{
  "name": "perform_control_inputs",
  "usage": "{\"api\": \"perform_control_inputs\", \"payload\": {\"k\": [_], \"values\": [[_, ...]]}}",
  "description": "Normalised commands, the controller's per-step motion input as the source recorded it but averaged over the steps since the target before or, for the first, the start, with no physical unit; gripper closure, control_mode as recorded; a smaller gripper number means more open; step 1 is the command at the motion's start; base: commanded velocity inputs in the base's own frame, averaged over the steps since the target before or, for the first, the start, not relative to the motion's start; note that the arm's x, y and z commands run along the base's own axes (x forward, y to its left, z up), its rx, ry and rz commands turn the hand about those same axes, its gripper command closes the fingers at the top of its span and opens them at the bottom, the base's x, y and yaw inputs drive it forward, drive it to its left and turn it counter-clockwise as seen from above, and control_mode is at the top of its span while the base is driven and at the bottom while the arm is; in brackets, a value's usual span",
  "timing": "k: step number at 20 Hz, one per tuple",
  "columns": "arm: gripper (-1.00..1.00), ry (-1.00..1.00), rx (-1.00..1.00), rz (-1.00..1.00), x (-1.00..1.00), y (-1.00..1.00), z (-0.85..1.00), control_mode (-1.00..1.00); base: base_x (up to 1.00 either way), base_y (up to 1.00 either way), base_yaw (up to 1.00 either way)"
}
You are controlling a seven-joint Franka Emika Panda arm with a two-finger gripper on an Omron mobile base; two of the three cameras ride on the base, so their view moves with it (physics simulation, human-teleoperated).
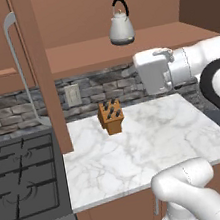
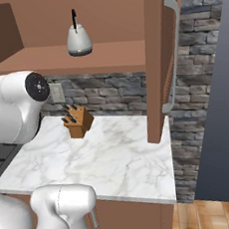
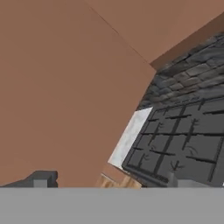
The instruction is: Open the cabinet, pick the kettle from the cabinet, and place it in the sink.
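The hand (image 3: pixel 109 179) has its two dark fingertips (image 3: pixel 41 179) spread wide at the bottom corners of the hand view, empty and touching nothing, facing a cabinet (image 1: pixel 41 83) door panel with the stove (image 3: pixel 183 148) at lower right. On the white marble counter (image 1: pixel 153 145) stands a wooden knife block (image 1: pixel 111 116) at mid-frame. Farther back, at upper centre of the left base view, the kettle (image 1: pixel 120 26) sits upright on the open cabinet's shelf, silver-grey, cone-shaped, with a thin black arched handle.
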Motion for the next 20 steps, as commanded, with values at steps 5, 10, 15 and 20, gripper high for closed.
{"api": "perform_control_inputs", "payload": {"k": [5,10,15,20], "values": [[-1.0,-0.07,-0.12,-0.22,0.0,-0.36,0.03,-1.0,0.0,0.0,0.0],[-1.0,-0.01,-0.1,-0.31,0.0,-0.34,0.05,-1.0,0.0,0.0,0.0],[-1.0,0.0,-0.08,-0.33,0.0,-0.34,0.05,-1.0,0.0,0.0,0.0],[-1.0,0.0,-0.11,-0.31,0.02,-0.3,0.05,-1.0,0.0,0.0,0.0]]}}
